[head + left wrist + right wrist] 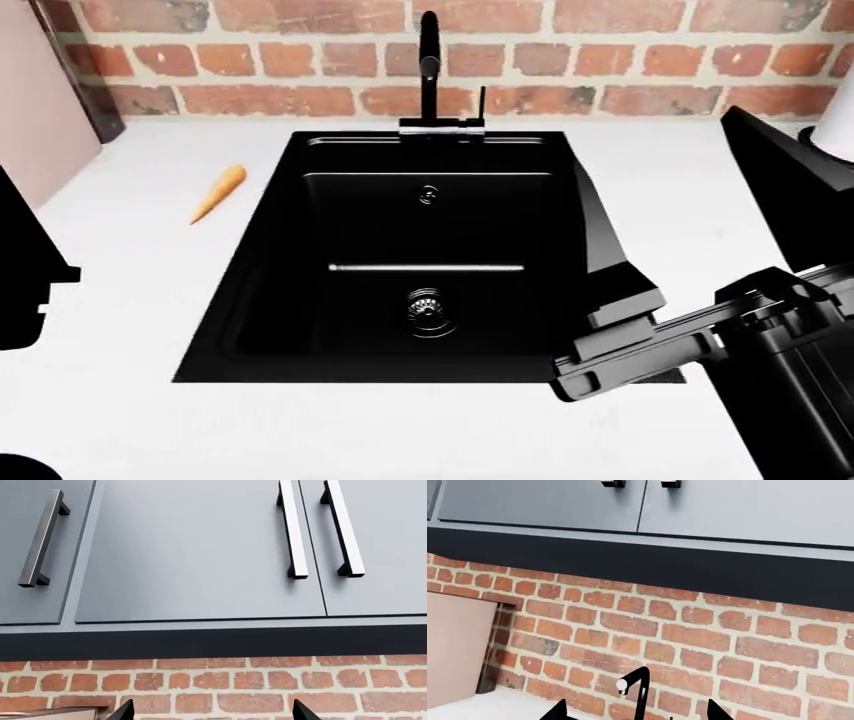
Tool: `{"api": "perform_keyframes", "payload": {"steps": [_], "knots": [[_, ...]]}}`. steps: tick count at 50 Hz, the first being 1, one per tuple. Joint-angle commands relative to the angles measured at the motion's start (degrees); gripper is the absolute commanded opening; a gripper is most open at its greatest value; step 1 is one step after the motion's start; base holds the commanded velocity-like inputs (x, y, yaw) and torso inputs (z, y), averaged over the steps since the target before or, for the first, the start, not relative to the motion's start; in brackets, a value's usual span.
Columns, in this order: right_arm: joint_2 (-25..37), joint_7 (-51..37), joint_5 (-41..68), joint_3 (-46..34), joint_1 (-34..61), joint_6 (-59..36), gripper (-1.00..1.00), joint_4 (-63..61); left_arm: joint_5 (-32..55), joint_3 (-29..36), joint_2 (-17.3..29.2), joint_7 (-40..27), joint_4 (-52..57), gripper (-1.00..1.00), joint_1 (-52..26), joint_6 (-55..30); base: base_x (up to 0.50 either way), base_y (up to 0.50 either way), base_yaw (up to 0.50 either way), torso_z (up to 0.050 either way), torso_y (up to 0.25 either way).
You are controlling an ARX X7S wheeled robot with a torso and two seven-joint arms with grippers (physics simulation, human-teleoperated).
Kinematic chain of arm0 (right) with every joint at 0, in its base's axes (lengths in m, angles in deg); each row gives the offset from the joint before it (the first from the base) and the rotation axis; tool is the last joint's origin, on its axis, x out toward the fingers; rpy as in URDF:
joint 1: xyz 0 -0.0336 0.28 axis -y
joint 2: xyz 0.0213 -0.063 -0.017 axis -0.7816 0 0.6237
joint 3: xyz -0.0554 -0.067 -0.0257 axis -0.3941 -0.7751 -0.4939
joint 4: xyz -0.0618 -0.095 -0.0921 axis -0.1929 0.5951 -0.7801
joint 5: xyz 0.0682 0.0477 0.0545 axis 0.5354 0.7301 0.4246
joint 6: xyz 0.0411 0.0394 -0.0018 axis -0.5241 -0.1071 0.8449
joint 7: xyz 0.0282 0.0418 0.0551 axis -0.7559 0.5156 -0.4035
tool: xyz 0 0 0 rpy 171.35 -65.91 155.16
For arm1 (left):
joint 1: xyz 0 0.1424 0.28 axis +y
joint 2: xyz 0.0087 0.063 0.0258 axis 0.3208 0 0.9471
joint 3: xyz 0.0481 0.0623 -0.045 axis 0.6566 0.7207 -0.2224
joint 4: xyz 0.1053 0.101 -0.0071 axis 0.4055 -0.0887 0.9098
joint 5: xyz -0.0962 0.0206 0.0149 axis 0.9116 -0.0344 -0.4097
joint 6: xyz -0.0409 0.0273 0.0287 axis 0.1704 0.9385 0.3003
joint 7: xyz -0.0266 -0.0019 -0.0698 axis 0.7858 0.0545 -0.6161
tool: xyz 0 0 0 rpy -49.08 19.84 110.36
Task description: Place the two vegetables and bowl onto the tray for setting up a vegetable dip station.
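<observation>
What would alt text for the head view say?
A black sink with a black faucet fills the middle of a white counter below a brick wall. An orange carrot lies on the counter left of the sink; dark robot arm parts show at both edges.

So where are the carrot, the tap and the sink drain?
carrot (218, 193): head view, middle of its orange body.
tap (429, 62): head view, on its upright black neck.
drain (426, 301): head view, centre of the round strainer.
</observation>
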Motion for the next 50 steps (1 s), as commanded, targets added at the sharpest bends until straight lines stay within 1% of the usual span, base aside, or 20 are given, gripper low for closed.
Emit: {"api": "perform_keyframes", "payload": {"steps": [1, 29, 44, 50], "knots": [[0.0, 0.38, -0.34, -0.17, -0.13, 0.0, 1.0, 0.0, 0.18, 0.66, -0.11, -0.57, 0.0, 1.0, -0.33, 0.0, 0.0, 0.5, 0.0, 0.0, 0.0], [-0.38, 2.39, -1.43, -0.55, -0.83, 0.0, 1.0, 0.0, 1.04, 1.21, -0.07, -1.84, 0.0, 1.0, -0.76, 0.0, 0.0, 0.5, 0.0, 0.0, 0.0], [-1.1, 4.62, -2.35, 1.04, -1.57, 0.0, 1.0, 0.0, 1.51, 1.9, -0.1, -2.92, 0.0, 1.0, -1.12, 0.0, 0.0, 0.0, 0.0, 0.0, 0.0], [-0.66, 3.22, -0.94, 0.96, -0.71, 0.0, 1.0, 0.0, 1.63, 2.02, -0.09, -3.09, 0.0, 1.0, -1.26, 0.0, 0.0, 0.0, 0.0, 0.0, 0.0]]}}
